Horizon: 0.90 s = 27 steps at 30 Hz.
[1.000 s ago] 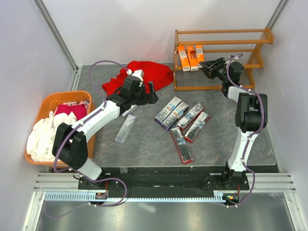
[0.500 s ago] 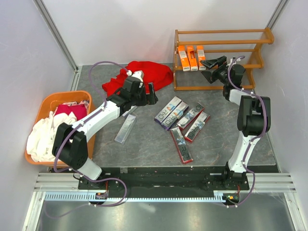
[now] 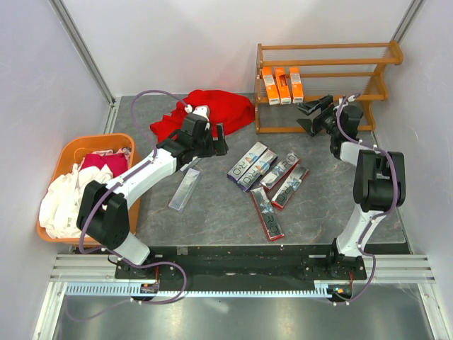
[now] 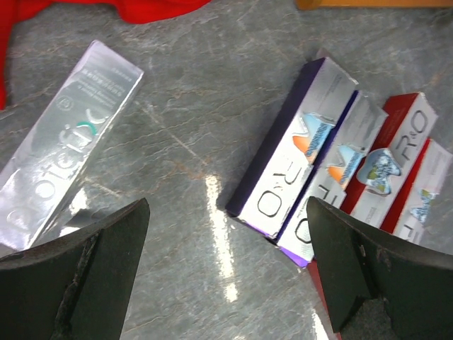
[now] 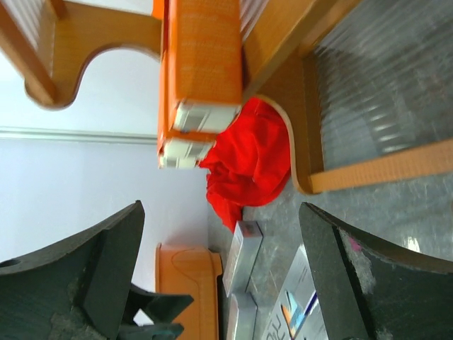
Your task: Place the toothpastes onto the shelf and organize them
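Toothpaste stock lies in two places. Left jaws hang spread and empty above the grey stone table [image 3: 212, 212]. A silver-grey cardboard toothpaste box [image 4: 67, 134] lies off their left finger. A dark purple-sided toothpaste box [image 4: 287, 159], first in a row of purple and red ones, lies off their right. Both long axes slant across the gap, far ends leaning right, so a wrist turn looks needed before closing on either. Right jaws, likewise spread and empty, face the short ends of three orange toothpaste boxes [image 3: 282, 83] on the orange-brown wooden shelf [image 3: 322, 48], near but apart. That arm is nearer the shelf, and the left is nearer the loose boxes.
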Each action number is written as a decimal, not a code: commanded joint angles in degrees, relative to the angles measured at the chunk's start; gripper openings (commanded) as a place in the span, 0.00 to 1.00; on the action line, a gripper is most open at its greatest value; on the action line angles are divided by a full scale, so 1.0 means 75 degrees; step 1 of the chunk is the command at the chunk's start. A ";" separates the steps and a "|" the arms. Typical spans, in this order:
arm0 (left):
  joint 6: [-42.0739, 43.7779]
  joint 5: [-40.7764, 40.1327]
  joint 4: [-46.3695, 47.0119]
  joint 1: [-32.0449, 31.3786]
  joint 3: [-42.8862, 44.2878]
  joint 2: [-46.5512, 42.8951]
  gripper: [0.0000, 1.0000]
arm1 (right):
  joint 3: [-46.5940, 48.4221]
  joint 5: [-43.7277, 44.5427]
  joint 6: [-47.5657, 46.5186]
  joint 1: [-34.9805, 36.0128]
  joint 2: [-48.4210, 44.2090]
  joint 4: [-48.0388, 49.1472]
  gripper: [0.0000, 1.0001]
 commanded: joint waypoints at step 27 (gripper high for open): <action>0.0187 -0.1973 -0.2361 0.0132 -0.0732 0.1025 1.00 | -0.3770 -0.0439 -0.2276 0.0032 -0.3390 -0.1828 0.98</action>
